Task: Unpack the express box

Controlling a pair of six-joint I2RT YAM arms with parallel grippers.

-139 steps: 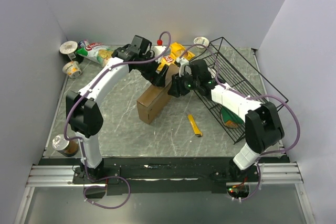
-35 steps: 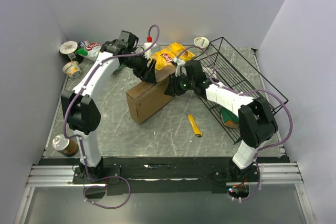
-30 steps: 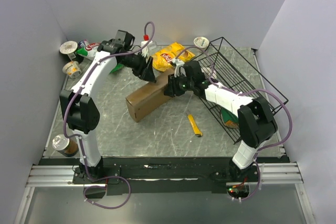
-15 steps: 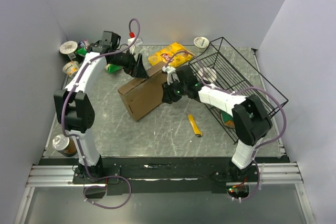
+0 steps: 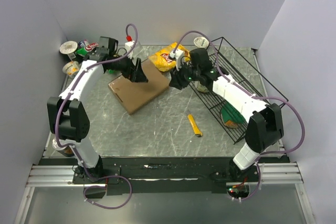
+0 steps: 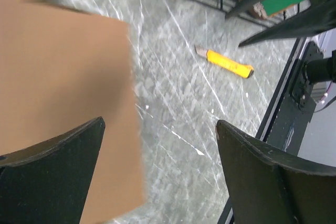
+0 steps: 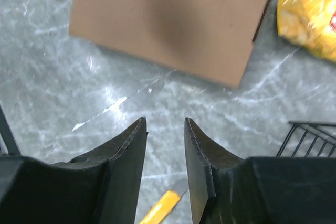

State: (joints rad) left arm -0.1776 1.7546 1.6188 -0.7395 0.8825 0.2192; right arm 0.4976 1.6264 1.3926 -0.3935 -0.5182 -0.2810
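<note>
The express box (image 5: pixel 137 86) is a flat brown cardboard mailer, lying closed and flat on the table left of centre. My left gripper (image 5: pixel 140 73) hangs over its far edge, wide open and holding nothing. In the left wrist view the box (image 6: pixel 58 77) fills the left side under one black finger (image 6: pixel 52 171), blurred. My right gripper (image 5: pixel 176 81) hovers just right of the box, its jaws a little apart with only bare table between them. The right wrist view shows the box (image 7: pixel 168 19) ahead of the gripper (image 7: pixel 165 121).
A black wire basket (image 5: pixel 247 85) lies tipped on the right with a green packet inside. A yellow utility knife (image 5: pixel 195 125) lies to the left of it. A yellow snack bag (image 5: pixel 169 56) sits behind the box. Cups and snack packs (image 5: pixel 79 51) crowd the back-left corner, and a can (image 5: pixel 65 145) stands front left.
The box went from standing tilted on its edge to lying flat, further left. My left gripper stayed wide open. My right gripper rose off the box.
</note>
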